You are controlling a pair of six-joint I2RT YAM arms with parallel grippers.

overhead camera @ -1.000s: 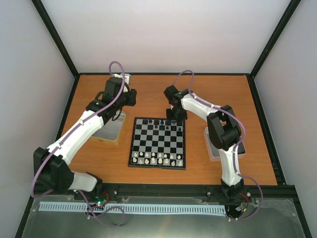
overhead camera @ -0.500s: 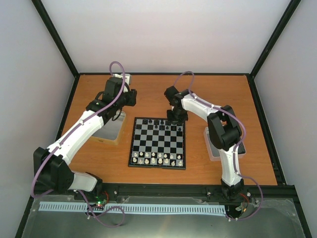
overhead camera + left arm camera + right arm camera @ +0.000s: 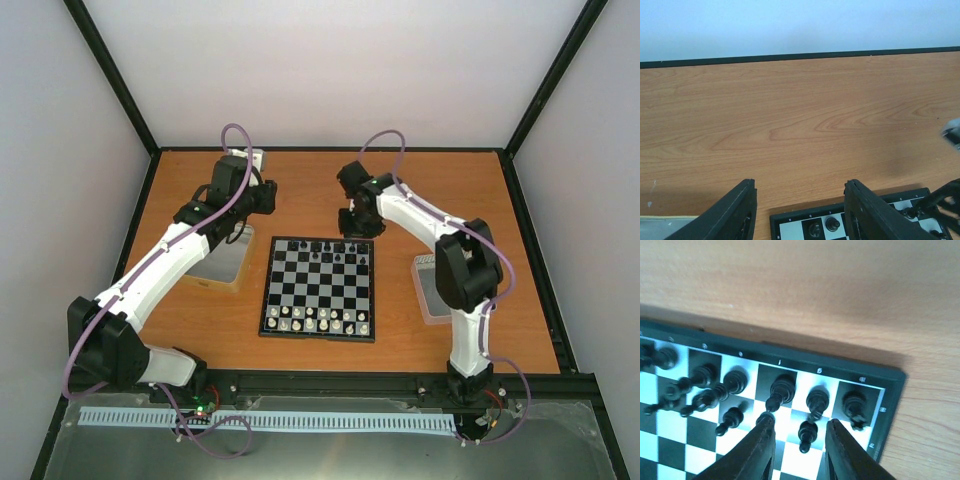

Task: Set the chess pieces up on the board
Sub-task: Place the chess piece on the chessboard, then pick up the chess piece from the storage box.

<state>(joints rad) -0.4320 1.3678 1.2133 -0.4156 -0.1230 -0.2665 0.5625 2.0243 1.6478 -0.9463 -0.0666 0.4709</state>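
Over the board's far right corner: jaws parted, nothing held

Border marks on the board (image 3: 320,288) are too blurred to read. The right gripper (image 3: 800,425), its arm bent steeply down, hovers open above the black pieces (image 3: 808,432) without gripping any. The left gripper (image 3: 799,184), arm stretched forward, hovers open and empty just beyond the far left corner
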